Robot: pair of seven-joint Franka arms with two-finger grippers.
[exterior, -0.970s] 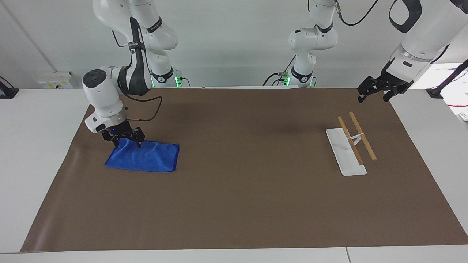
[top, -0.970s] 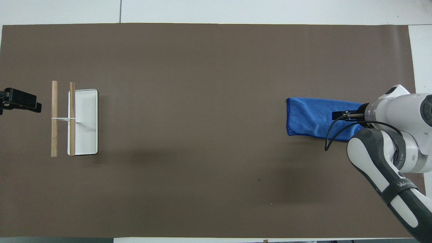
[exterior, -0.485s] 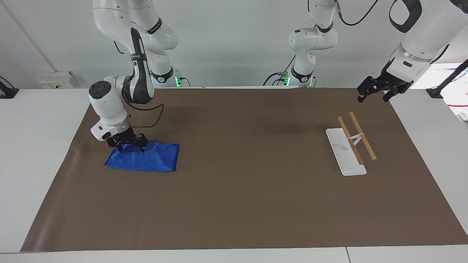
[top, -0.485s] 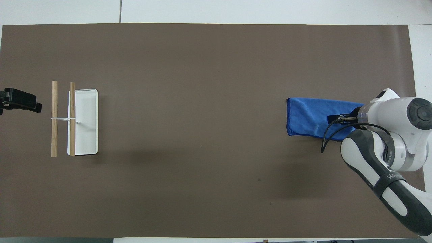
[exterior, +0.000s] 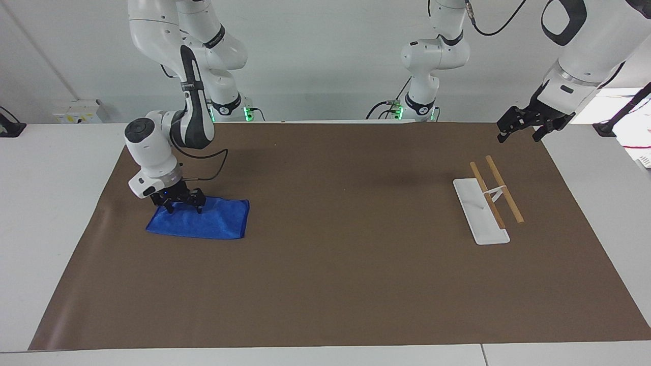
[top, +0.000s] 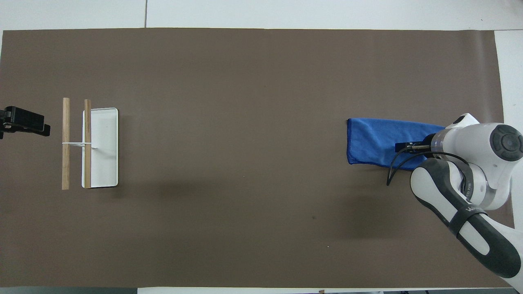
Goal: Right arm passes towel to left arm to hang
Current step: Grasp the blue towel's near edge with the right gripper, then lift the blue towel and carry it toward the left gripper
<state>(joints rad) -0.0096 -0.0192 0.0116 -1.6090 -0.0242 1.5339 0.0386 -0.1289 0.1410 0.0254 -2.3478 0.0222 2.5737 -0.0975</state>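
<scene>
I see the bright blue rectangular microfibre towel (exterior: 199, 219) lying flat on the brown mat (exterior: 335, 264) that covers the white tabletop (exterior: 56, 203), at the right arm's end. Its long edges run along the length of the mat.

The right arm (exterior: 175, 109), white with black joint panels, bends down over the towel's edge nearest the robots. The right pincer (exterior: 184, 208), black with a small blue light, is down at the cloth. Its fingertips (exterior: 169, 209) stand apart, and both touch the towel's surface, as far as I can judge from the facing view. The towel is not lifted; no part of it is off the mat. In the overhead view the right wrist hides the towel's corner toward the right arm's end.

The left arm (exterior: 580, 56) waits. Its black left pincer (exterior: 520, 137) hangs in the air above the middle of the mat's short side at the left arm's end, its fingers spread and holding nothing.

The white-and-wood rack (exterior: 485, 203), a white tray base carrying two parallel wooden bars, stands on the mat toward the left arm's end, well apart from the towel.
</scene>
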